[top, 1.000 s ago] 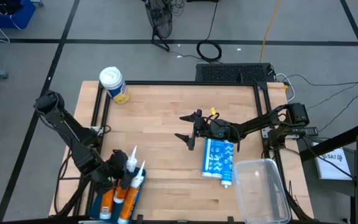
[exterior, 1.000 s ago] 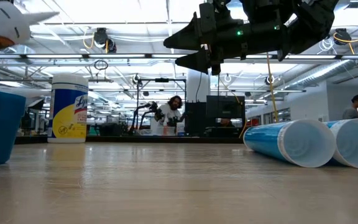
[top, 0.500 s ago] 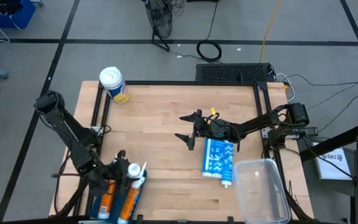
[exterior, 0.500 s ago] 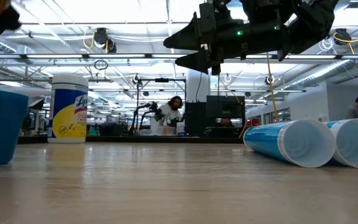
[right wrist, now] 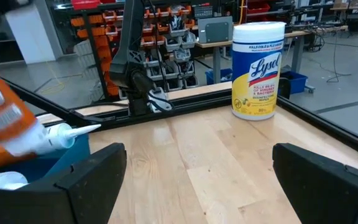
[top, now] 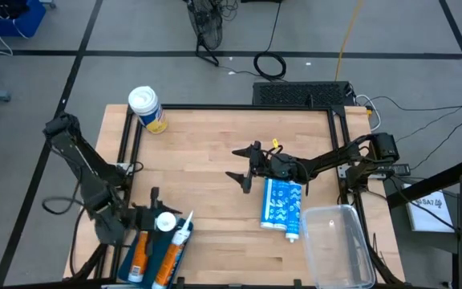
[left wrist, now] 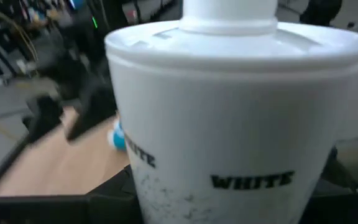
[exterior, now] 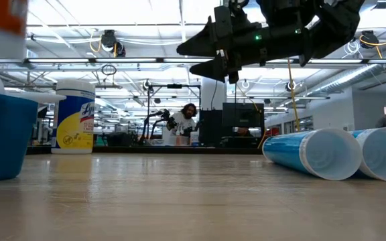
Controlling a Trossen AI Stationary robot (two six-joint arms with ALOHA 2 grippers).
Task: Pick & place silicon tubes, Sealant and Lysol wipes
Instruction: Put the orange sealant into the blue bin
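Observation:
My left gripper (top: 154, 218) is shut on an orange-and-white sealant tube (top: 165, 221) above the blue bin (top: 127, 269) at the table's near left. The tube's white upper body fills the left wrist view (left wrist: 229, 124). Two more orange tubes (top: 171, 255) lie in the bin, their nozzles sticking out over its rim. My right gripper (top: 243, 170) is open and empty, hovering over the table's middle. Two blue tubes (top: 283, 205) lie side by side on the table next to it. The Lysol wipes (top: 147, 108) stand upright at the far left corner. My left gripper holds the sealant tube by the side of its body (top: 159, 220), coming level from the table's left. The tube itself hides the fingers in the wrist view. The tube stands about upright, nozzle (left wrist: 229, 12) up, lifted clear above the bin.
A clear plastic container (top: 339, 245) sits at the table's near right corner. A black frame (top: 215, 107) runs round the table. Bare wood lies between the bin and the blue tubes. People and benches show in the room beyond (exterior: 183, 124).
My left gripper has lifted the sealant tube out of the bin and tipped it from slanting, nozzle toward the far side, to about upright, moving a little toward the near edge. The two other tubes have stayed in the bin. My right arm has kept still.

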